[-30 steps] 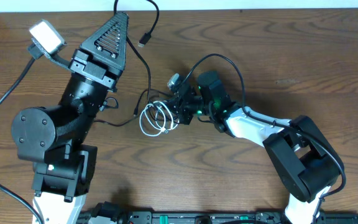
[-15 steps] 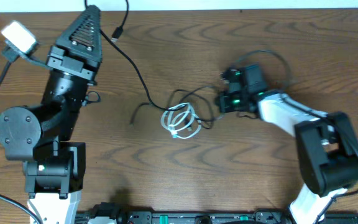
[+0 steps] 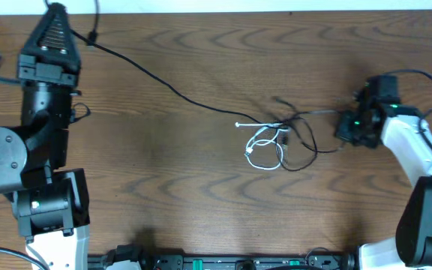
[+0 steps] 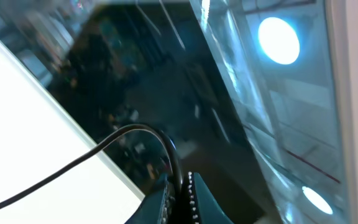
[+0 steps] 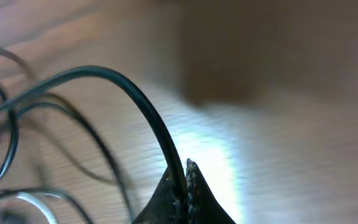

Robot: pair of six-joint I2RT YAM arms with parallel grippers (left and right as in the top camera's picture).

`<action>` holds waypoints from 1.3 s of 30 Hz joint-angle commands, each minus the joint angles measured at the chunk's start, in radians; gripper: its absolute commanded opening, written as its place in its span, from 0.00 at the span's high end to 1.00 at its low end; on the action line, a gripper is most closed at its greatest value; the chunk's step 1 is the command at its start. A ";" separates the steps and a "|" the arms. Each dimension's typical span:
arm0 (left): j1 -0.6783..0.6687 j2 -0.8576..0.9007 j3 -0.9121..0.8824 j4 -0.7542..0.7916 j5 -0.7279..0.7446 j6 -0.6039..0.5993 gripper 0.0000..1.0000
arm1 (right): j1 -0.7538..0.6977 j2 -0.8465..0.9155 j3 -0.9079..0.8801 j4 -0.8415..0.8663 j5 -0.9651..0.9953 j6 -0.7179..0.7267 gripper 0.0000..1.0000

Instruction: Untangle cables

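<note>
The black cable [image 3: 163, 84] stretches in a long line from the back left to a loose tangle at the table's middle right. The white cable [image 3: 263, 146] lies there in a small coil, still crossed by black loops [image 3: 298, 146]. My left gripper [image 3: 55, 10] is at the far back left, shut on the black cable [image 4: 104, 144], which arcs out of its tips [image 4: 178, 186]. My right gripper [image 3: 345, 127] is right of the tangle, shut on the black cable [image 5: 123, 84] between its tips [image 5: 184, 186].
The wooden table [image 3: 163, 172] spans the whole view. The left arm's body [image 3: 36, 150] stands along the left edge and the white right arm [image 3: 415, 150] along the right edge. A black rail [image 3: 223, 262] runs along the front edge.
Both grippers have moved apart, the left one to the back left and the right one to the right. The black cable is drawn out long, and the white coil has slid right.
</note>
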 commanded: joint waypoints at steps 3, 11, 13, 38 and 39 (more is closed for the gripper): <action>0.076 -0.006 0.008 -0.003 -0.029 0.029 0.93 | -0.093 -0.012 0.002 -0.029 0.047 -0.034 0.99; 0.115 -0.001 0.008 -0.090 -0.028 0.117 0.93 | -0.179 -0.012 0.013 -0.063 -0.055 -0.100 0.98; 0.113 0.007 0.008 -0.142 0.003 0.169 0.93 | -0.191 -0.012 0.021 -0.065 -0.231 -0.164 0.91; -0.223 0.045 0.010 0.040 0.164 0.117 0.92 | -0.001 -0.043 0.254 -0.245 -0.500 -0.334 0.01; -0.223 0.045 0.010 0.090 0.164 0.077 0.93 | 0.000 -0.050 0.272 -0.264 -0.501 -0.350 0.01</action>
